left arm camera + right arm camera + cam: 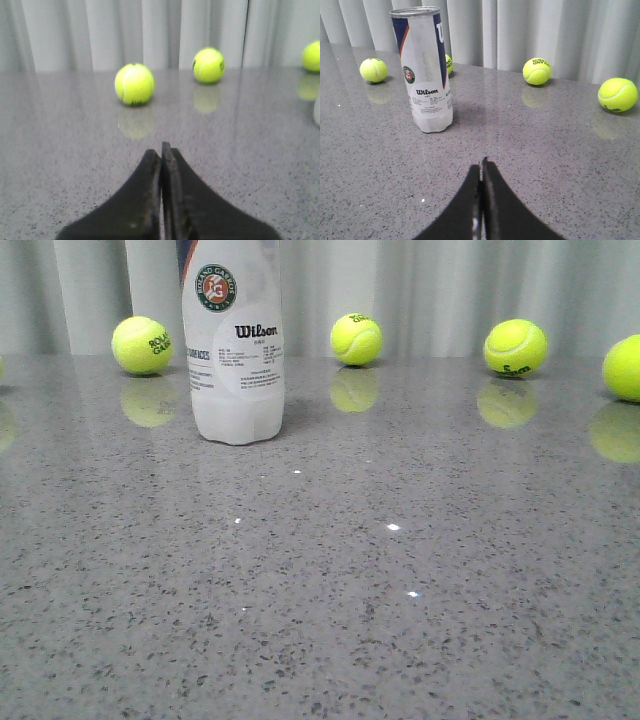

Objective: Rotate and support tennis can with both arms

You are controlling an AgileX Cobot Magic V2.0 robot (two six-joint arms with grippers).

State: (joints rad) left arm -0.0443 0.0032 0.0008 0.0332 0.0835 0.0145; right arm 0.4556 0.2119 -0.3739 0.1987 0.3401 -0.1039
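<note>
The tennis can [234,350] stands upright on the grey speckled table, left of centre at the back in the front view, its Wilson label and round badge facing the camera. The right wrist view shows the tennis can [424,70] whole, silver rim on top, well ahead of my right gripper [481,167], which is shut with nothing in it. My left gripper [161,150] is shut and empty too; only a white sliver of the can [317,110] shows at the edge of that view. Neither arm appears in the front view.
Several yellow-green tennis balls lie along the back of the table before a pale curtain: two [141,344] left of the can, others [356,338] [515,347] to its right, one [625,367] at the right edge. Two balls [134,83] [208,65] lie ahead of the left gripper.
</note>
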